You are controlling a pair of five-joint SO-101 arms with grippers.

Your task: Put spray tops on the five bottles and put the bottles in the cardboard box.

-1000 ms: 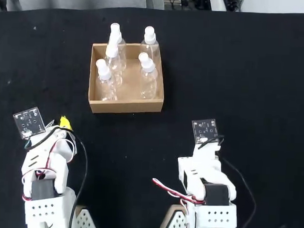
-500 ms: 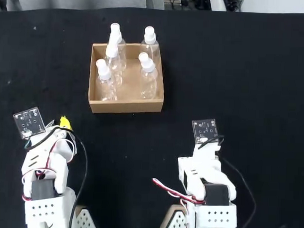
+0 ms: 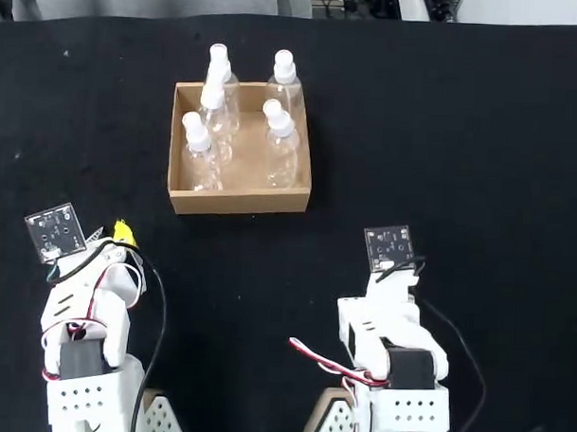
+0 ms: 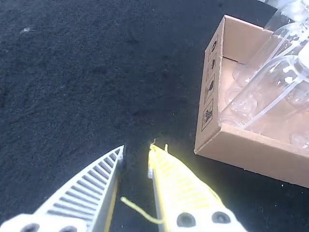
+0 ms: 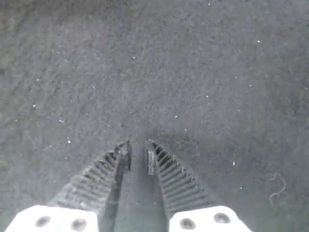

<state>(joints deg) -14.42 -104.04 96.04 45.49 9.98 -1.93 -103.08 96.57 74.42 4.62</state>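
Five bottles (image 3: 281, 147), spray tops (image 3: 273, 109) on, stand inside the cardboard box (image 3: 240, 201) on the black surface (image 3: 462, 137); we see left pincer (image 4: 136, 149) and right pincer (image 5: 138, 144) nearly closed, empty.

Fixed overhead camera looks down on the whole table (image 3: 481, 137); left wrist camera sights past the left gripper (image 4: 136, 149) to the cardboard box (image 4: 241, 145) — shared with the overhead view — while the right's, behind the right gripper (image 5: 138, 143), faces the table up close.
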